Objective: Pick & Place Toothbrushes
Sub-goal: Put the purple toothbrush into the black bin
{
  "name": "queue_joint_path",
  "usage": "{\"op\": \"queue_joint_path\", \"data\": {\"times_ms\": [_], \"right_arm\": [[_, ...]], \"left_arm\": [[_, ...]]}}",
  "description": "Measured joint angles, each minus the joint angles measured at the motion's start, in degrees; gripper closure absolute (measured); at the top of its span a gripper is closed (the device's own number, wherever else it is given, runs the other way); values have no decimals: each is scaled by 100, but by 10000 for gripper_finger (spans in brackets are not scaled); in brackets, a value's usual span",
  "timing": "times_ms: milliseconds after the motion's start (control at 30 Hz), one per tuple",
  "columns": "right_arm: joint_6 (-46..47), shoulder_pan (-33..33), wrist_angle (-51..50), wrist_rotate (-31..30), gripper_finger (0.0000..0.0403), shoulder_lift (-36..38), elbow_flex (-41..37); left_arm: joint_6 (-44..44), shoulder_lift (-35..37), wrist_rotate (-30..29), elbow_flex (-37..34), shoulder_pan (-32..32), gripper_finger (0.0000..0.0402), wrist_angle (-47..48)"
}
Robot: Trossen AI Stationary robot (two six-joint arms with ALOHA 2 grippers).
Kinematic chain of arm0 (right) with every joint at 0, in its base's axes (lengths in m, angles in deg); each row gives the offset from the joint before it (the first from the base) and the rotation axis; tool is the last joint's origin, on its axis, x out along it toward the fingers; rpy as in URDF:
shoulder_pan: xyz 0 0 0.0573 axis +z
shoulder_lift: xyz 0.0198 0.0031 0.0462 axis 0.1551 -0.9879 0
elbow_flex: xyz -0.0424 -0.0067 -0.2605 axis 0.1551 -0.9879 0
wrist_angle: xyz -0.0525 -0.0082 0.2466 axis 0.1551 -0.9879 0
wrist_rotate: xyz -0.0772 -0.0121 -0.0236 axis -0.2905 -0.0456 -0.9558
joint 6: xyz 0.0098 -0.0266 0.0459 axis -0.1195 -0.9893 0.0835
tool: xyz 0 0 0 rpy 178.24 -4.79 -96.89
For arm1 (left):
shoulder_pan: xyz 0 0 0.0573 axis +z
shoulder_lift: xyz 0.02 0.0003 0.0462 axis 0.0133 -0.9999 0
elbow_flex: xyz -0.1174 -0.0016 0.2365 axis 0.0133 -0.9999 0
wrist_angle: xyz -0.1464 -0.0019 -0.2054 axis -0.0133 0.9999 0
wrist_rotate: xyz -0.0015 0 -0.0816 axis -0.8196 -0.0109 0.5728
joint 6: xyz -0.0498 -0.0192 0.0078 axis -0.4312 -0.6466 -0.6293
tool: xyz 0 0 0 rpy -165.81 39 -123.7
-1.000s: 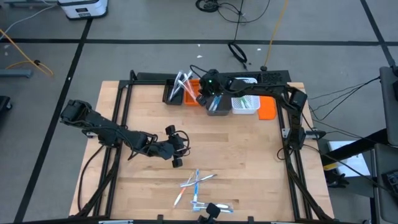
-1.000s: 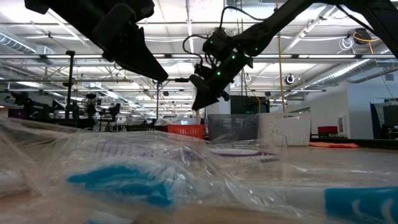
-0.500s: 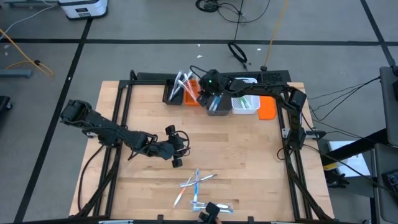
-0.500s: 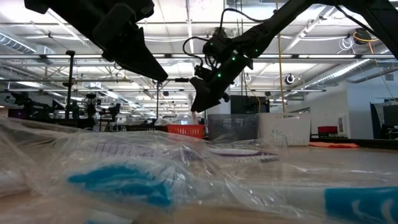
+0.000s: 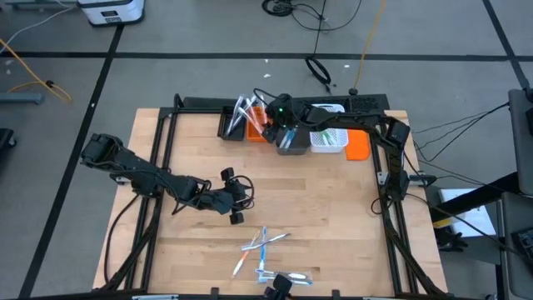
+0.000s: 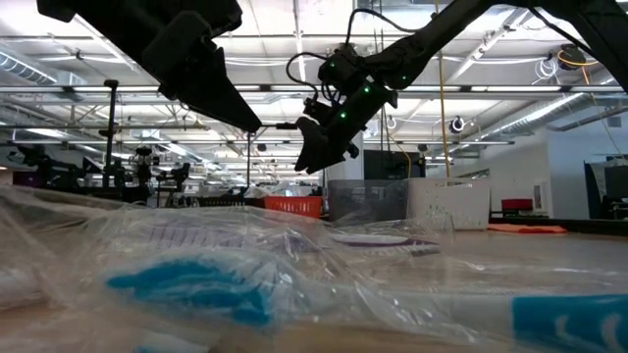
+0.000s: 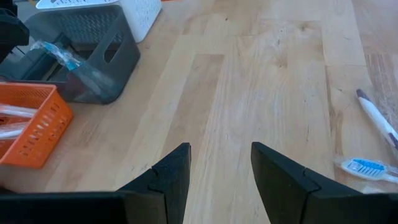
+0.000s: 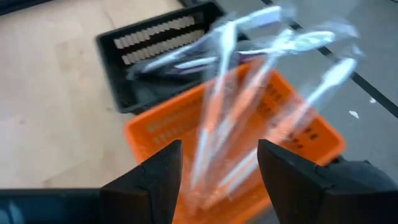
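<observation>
Right pincer (image 5: 276, 127) hangs wide and empty over the orange bin (image 5: 257, 123) at upper centre, likely having dropped brushes (image 8: 249, 106) there, while left pincer (image 5: 236, 198), part open, waits above bare table, with more brushes (image 5: 261, 243) off to one side.

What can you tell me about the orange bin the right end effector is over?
The orange bin is a small rectangular basket of perforated, plastic-looking mesh. It stands upright at the table's far edge, in a row between a black bin and a grey bin. Several clear-wrapped toothbrushes stand tilted in it, their ends sticking out above the rim. The right end effector hovers over it, open and empty, apparently touching nothing.
</observation>
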Motion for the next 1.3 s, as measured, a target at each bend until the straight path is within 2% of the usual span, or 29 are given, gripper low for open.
{"op": "queue_joint_path", "data": {"times_ms": [367,633,933,1300], "right_arm": [[-2,527,-173,85,211,111,-8],[2,1145,-878,919,212,304,1],[18,2109,-2092,922,216,323,-4],[557,3290,-2554,907,221,356,-4]], "left_arm": [[-1,0,0,-2,-7,231,19],[-12,0,4,0,-51,231,138],[-180,0,3,-2,-98,231,512],[-178,0,2,-2,-200,231,654]]}}
